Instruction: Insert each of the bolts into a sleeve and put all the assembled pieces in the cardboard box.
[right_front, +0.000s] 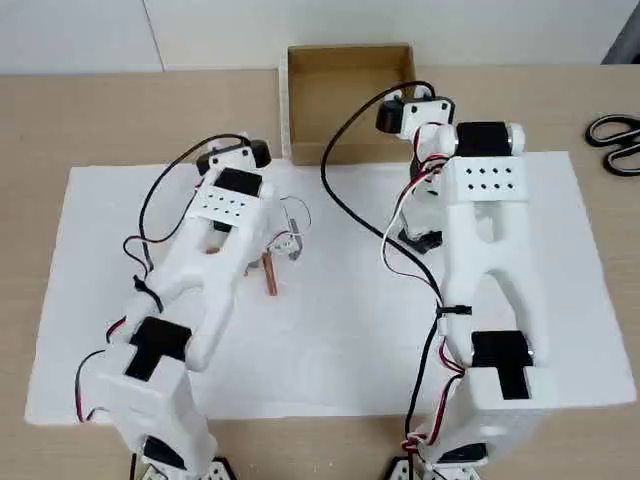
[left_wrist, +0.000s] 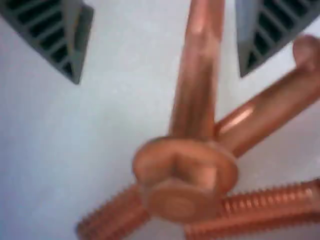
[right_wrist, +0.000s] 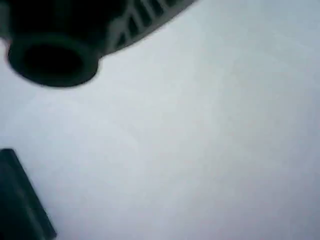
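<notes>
Hovering over a small heap of copper bolts (left_wrist: 200, 165) on the white sheet (right_front: 340, 330), the left end effector (left_wrist: 160, 72) is opened wide, and one bolt shaft lies between its jaws, not gripped. The right end effector (right_front: 420, 238) sits low near the cardboard box (right_front: 340, 95), a black sleeve (right_wrist: 50, 60) just beside it. Whether it holds anything, one cannot tell.

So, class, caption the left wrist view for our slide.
Left arm's open fingers poised over a pile of copper bolts.

No text, label, number or sign can be read on anything here.
</notes>
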